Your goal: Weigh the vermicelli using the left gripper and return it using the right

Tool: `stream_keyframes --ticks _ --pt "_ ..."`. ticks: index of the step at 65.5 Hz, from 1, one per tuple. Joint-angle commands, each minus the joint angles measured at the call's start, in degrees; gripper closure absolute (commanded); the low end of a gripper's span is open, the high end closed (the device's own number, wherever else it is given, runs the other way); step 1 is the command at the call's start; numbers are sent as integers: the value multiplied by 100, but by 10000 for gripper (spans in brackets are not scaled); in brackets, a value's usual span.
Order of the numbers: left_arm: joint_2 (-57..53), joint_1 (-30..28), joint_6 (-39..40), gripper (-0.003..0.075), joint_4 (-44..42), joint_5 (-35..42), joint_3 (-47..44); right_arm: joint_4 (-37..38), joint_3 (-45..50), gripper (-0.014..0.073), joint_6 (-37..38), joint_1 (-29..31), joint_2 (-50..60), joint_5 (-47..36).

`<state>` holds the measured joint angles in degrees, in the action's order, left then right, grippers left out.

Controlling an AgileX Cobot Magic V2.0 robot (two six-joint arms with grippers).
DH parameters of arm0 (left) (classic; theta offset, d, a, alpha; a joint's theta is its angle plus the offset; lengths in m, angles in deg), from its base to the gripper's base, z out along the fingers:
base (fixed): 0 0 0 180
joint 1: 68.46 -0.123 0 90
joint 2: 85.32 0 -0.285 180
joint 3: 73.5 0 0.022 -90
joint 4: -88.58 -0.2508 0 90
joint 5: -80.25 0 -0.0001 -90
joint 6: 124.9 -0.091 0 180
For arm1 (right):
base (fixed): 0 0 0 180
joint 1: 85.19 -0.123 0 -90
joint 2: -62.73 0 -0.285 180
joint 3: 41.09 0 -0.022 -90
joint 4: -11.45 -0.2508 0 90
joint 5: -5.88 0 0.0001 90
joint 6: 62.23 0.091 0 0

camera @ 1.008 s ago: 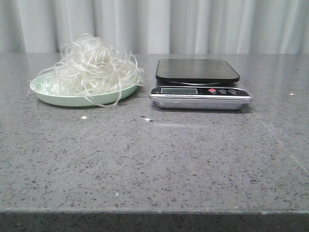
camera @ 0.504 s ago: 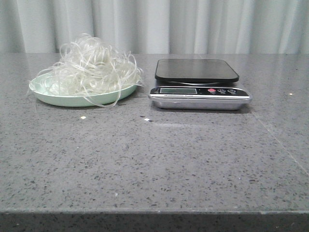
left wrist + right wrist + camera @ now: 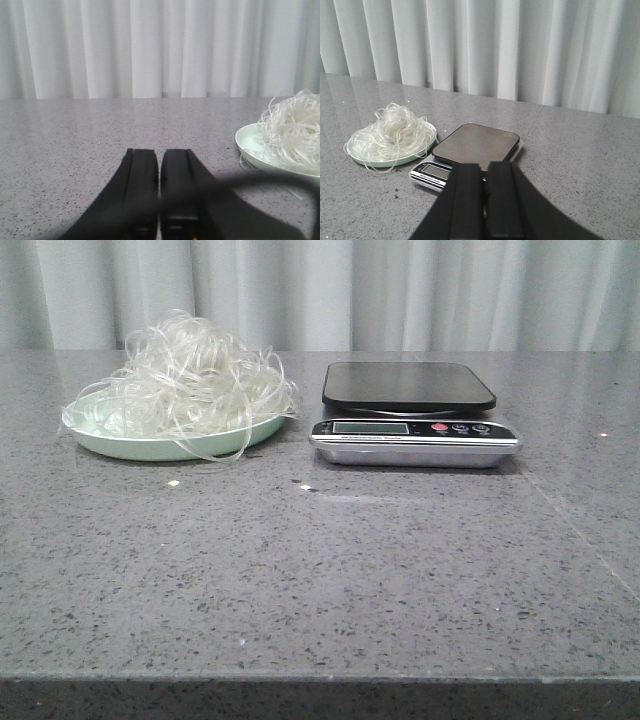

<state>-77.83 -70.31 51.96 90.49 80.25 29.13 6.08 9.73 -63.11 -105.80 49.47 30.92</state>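
Vermicelli [image 3: 190, 380]: heaped on green plate [image 3: 120, 443], beside scale [image 3: 412, 412], on surface [image 3: 320, 570]. Scale pan bare; weighing not begun. Left hand [image 3: 159, 175]: fingers together, empty, short of plate. Right hand [image 3: 484, 192]: together, empty. Next, by judgement: left hand parts and reaches the tangle.

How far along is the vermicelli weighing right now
Nothing looks done yet. The vermicelli sits piled on the green plate, and the scale platform is bare. The left tool and right tool are shut, holding nothing. Left: lifting it to the scale, weighing, and returning it.
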Motion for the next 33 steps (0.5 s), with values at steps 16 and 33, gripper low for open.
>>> stream_keyframes --ticks 16,33 --pt "-109 -6 54 574 1 468 -39 17 -139 427 -13 47 -70 -437" --pt "-109 -6 54 574 1 468 -39 362 383 427 -13 905 -70 -1001"
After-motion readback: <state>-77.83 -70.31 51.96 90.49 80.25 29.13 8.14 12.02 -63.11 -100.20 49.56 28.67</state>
